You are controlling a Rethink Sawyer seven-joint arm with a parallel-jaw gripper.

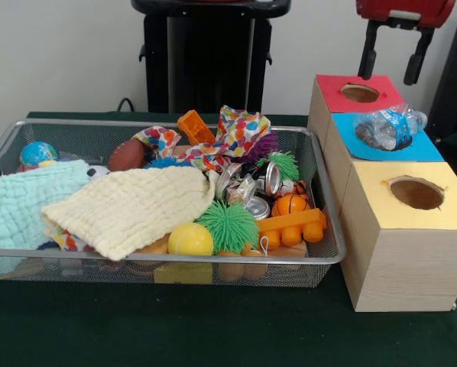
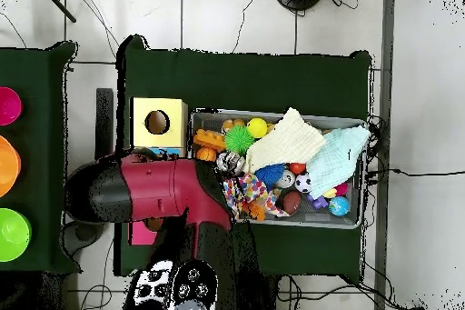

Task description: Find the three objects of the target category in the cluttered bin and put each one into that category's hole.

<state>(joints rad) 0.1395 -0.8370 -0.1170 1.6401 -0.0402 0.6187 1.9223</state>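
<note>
The wire mesh bin (image 1: 175,259) stands at the left, full of toys and cloths; it also shows in the overhead view (image 2: 358,221). One crushed clear plastic bottle with a blue label (image 1: 391,127) lies on the blue face (image 1: 431,147) of the wooden box, over its hole, which it mostly hides. My gripper (image 1: 394,70) hangs above that bottle, apart from it, open and empty. Crinkly shiny stuff (image 1: 242,189) lies among the tins in the bin; I cannot tell if it is film. In the overhead view the arm (image 2: 163,188) hides most of the blue face.
The red-faced box (image 1: 343,93) is behind the blue one, and the yellow-faced box (image 1: 416,195) in front of it. In the bin are a cream cloth (image 1: 129,206), a mint cloth (image 1: 22,202), spiky green balls (image 1: 227,225), tins (image 1: 273,180) and orange toys (image 1: 293,225).
</note>
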